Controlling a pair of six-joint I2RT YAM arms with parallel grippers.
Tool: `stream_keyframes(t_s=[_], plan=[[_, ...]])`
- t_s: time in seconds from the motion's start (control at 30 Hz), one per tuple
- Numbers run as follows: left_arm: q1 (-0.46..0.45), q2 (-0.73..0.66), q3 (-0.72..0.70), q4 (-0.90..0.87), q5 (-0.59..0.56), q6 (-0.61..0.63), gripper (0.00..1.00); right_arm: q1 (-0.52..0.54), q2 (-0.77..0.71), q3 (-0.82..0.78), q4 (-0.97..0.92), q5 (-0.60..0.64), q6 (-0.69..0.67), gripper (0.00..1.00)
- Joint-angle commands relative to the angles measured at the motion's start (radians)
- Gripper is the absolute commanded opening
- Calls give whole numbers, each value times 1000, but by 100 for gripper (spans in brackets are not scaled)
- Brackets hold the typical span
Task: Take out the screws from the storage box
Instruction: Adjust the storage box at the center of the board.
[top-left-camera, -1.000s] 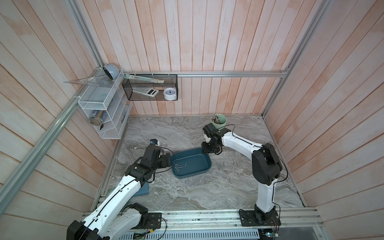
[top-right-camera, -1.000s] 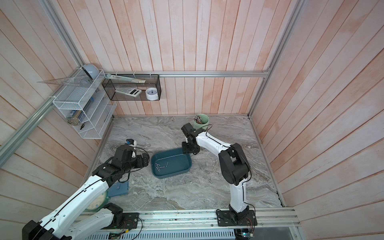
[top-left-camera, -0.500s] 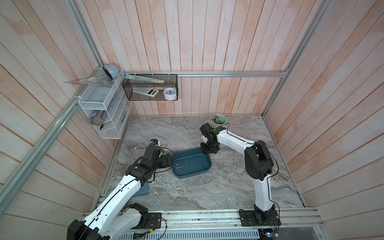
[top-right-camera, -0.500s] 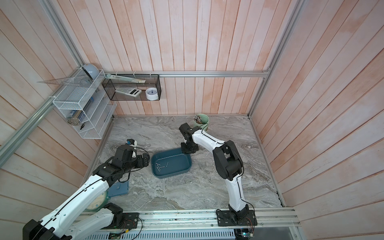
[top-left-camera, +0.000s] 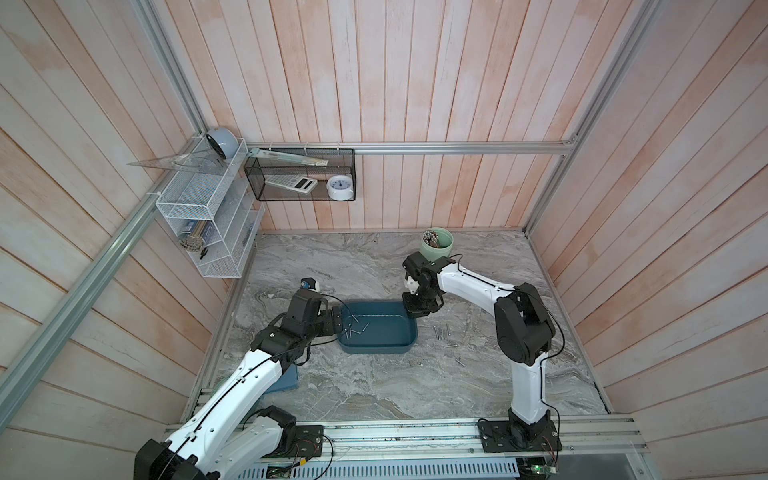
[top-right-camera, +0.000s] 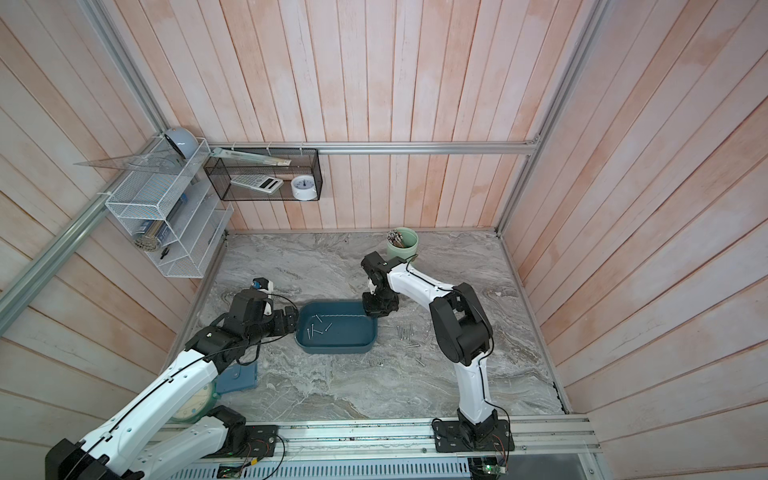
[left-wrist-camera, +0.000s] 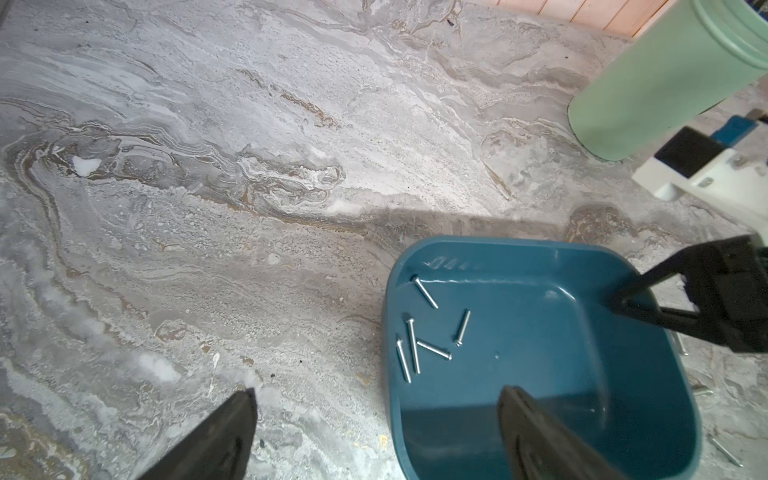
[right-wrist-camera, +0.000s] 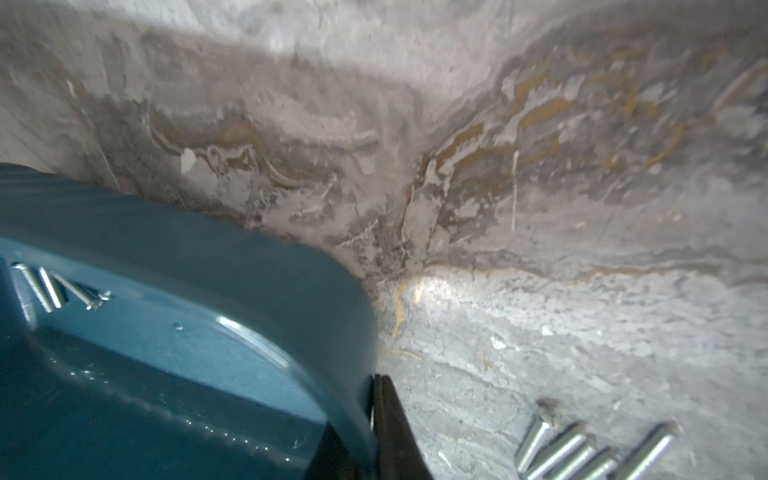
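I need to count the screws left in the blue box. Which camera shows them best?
The left wrist view: five screws lie sharp and separate in the storage box. Both top views show them as tiny specks; the right wrist view shows only a blurred few.

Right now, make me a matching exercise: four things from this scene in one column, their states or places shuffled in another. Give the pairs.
1 left end effector
2 right end effector
3 storage box
4 green cup

A shut on the box's rim
B by the back wall
C open
D holds five screws

Pairs: 1-C, 2-A, 3-D, 4-B
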Motion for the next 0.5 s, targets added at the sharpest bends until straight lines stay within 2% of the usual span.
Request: stream_keyframes(t_s=[0.0, 0.23, 0.33, 0.47], plan=[[-2, -38, 17, -8, -42, 17, 96, -16, -41, -42, -46, -141, 43, 0], [-2, -139, -15, 39, -86, 23, 96, -25, -94, -153, 92, -350, 132, 0], [-2, -172, -29, 60, -84, 23, 96, -25, -108, -181, 133, -380, 155, 0], [-2, -180, -33, 70, -67, 22, 96, -25, -107, -181, 126, -347, 149, 0]])
